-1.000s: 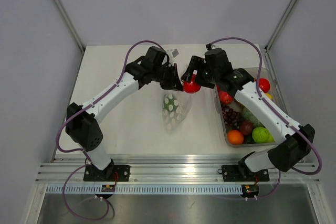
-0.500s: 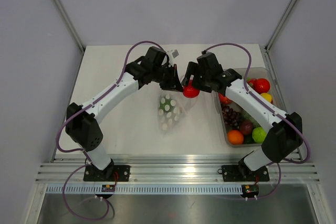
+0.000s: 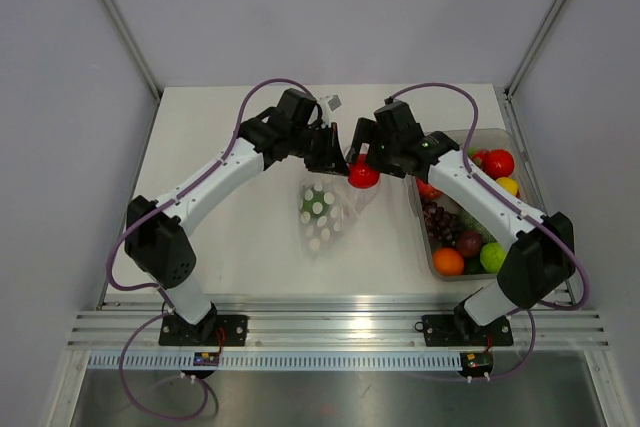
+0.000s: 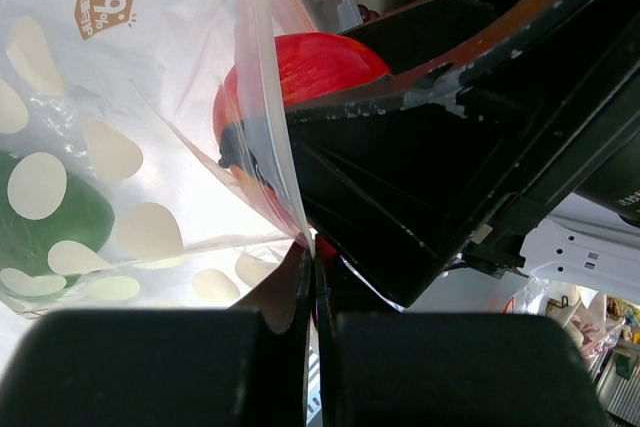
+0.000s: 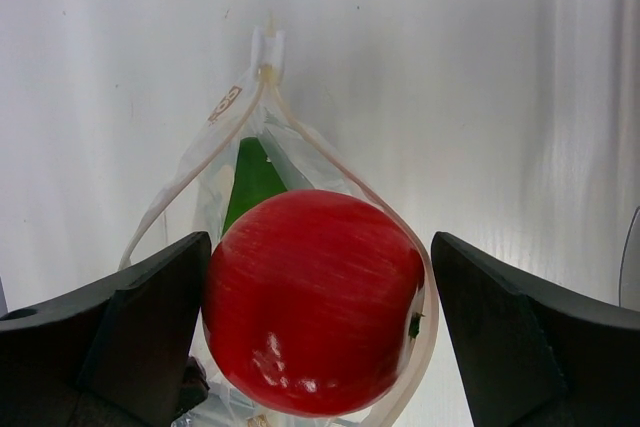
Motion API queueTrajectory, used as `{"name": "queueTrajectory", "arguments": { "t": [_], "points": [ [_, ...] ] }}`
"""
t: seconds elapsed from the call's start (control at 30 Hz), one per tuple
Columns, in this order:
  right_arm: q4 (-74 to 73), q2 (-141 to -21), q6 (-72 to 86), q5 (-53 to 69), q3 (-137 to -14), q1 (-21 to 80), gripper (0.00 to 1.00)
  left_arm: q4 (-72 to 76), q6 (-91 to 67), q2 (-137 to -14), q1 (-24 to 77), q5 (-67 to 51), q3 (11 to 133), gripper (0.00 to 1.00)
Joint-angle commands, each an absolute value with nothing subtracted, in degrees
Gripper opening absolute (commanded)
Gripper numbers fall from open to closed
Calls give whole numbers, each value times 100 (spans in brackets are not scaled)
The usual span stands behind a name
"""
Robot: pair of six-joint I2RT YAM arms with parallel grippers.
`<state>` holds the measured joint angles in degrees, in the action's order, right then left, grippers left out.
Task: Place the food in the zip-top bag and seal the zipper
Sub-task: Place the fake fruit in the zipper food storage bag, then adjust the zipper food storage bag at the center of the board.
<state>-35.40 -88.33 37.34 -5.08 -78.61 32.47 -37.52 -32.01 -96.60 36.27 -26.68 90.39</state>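
Note:
The zip-top bag (image 3: 322, 209), clear with white dots, hangs from my left gripper (image 3: 330, 152), which is shut on its mouth edge (image 4: 290, 197). A green piece of food (image 5: 252, 182) lies inside the bag. A red round fruit (image 3: 363, 175) sits in the bag's open mouth, ringed by the zipper strip (image 5: 300, 132). My right gripper (image 5: 320, 247) straddles the fruit with its jaws wide. The right finger (image 5: 520, 347) stands clear of the fruit and the left finger (image 5: 130, 337) is right beside it. In the left wrist view the fruit (image 4: 300, 62) shows through the plastic.
A rigid clear tray (image 3: 418, 227) on the right holds more food: a purple grape bunch (image 3: 440, 219), an orange ball (image 3: 449, 261), a green ball (image 3: 494, 256) and a red one (image 3: 499, 162). The two wrists are nearly touching above the bag.
The right gripper carried the red fruit down into the bag's mouth, then spread its jaws wider off it. The left gripper kept holding the bag edge.

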Motion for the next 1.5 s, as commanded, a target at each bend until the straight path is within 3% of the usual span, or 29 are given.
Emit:
{"name": "queueTrajectory", "arguments": {
  "t": [0.0,0.67,0.87,1.0,1.13,1.23,1.3,1.47],
  "points": [
    [-3516,-8570,3735,-571,-7972,3287,99,-3305,-3270,-9483,3639,-2918,9316,0],
    [-4042,-7849,3569,-1230,-8042,3296,99,-3349,-3234,-9440,3621,-2883,9369,0],
    [-4175,-7664,3498,-1494,-7744,3278,92,-3366,-3226,-9404,3621,-2874,9369,0],
    [-4070,-7690,3594,-1319,-7366,3278,82,-3375,-3226,-9387,3612,-2874,9396,0],
    [-3929,-7796,3674,-977,-7076,3278,52,-3471,-3199,-9360,3604,-2848,9439,0],
    [-3850,-7796,3691,-906,-7066,3278,14,-3507,-3147,-9325,3569,-2786,9431,0],
    [-3911,-7796,3560,-914,-7267,3278,3,-3533,-3146,-9334,3542,-2777,9448,0],
    [-4165,-7717,3278,-651,-8452,3278,0,-4253,-2971,-9404,3498,-2480,10255,0]
  ]
}}
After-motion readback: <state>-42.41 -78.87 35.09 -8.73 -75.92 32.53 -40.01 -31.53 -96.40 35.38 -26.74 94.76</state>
